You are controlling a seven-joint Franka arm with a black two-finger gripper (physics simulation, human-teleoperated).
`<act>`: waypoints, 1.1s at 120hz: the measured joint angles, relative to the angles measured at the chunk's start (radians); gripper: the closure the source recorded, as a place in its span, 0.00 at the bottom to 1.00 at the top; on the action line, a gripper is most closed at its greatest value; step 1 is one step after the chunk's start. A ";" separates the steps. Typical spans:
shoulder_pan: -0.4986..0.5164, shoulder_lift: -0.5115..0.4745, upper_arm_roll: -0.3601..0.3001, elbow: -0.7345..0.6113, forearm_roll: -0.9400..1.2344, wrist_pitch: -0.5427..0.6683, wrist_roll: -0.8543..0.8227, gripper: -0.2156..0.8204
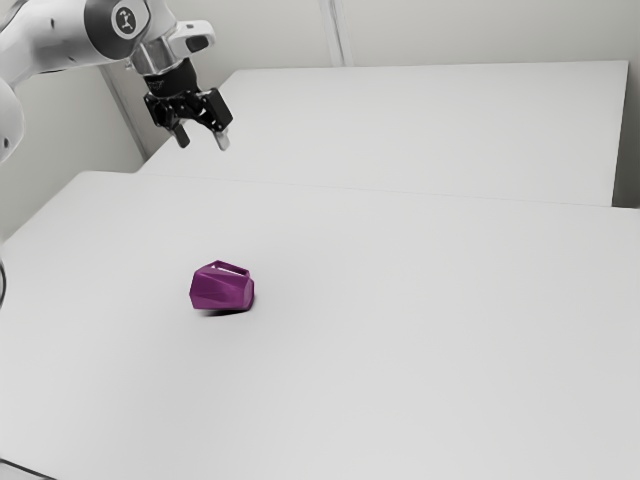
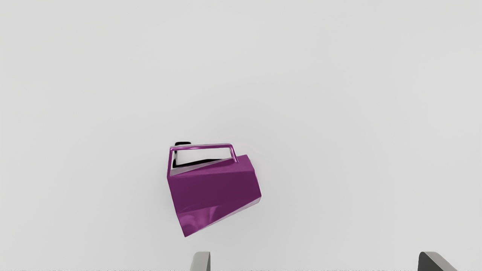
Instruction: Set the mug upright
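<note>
My gripper [image 1: 202, 141] hangs high over the far side of the table at the exterior view's upper left, well apart from the mug. The purple faceted mug [image 1: 222, 288] lies on its side on the table. In the wrist view the mug [image 2: 216, 190] shows its angular body and its thin handle, which sticks out on the side away from my fingers. At that view's bottom edge the gripper [image 2: 314, 261] is open, its two tips wide apart with nothing between them. The mug's inside is hidden.
The mug rests on a broad white table [image 1: 430, 330]. Behind it, a second white surface [image 1: 420, 130] stretches toward the pale walls. A dark cable [image 1: 28, 469] shows at the exterior view's lower left corner.
</note>
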 joint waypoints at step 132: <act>0.236 0.132 0.138 -0.227 -0.437 -0.001 0.344 0.21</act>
